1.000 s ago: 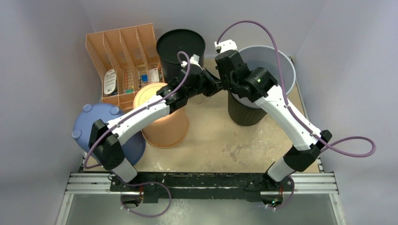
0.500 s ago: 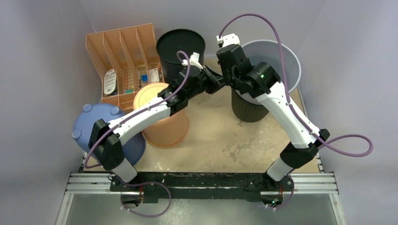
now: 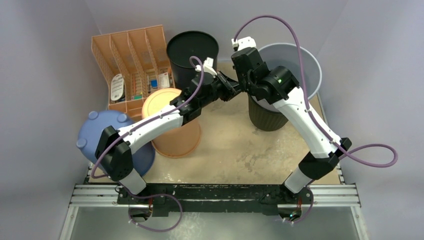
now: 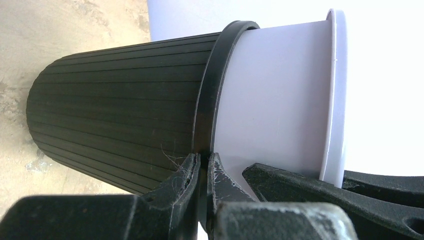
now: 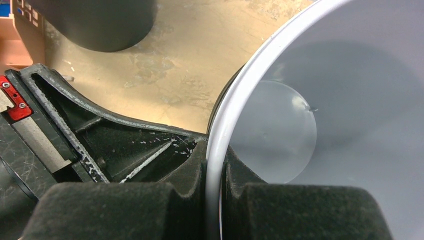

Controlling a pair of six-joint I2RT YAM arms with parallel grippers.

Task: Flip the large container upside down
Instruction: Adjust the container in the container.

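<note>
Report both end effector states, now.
Left end effector: closed on the rim of the black ribbed bin.
Right end effector: closed on the rim of the grey bin.

A tan, scuffed desk (image 3: 235, 150) holds a few things. At the back left stands an orange rack (image 3: 131, 65) with long slots. A white oval thing (image 3: 117, 87) and a small blue box (image 3: 163, 80) sit in its slots. Just beside the rack stands a black bin (image 3: 185, 50), open at the top. An orange bucket (image 3: 177, 137) sits upside down in front of the rack. A blue tub (image 3: 97, 127) with round bumps sits upside down at the left edge.
</note>
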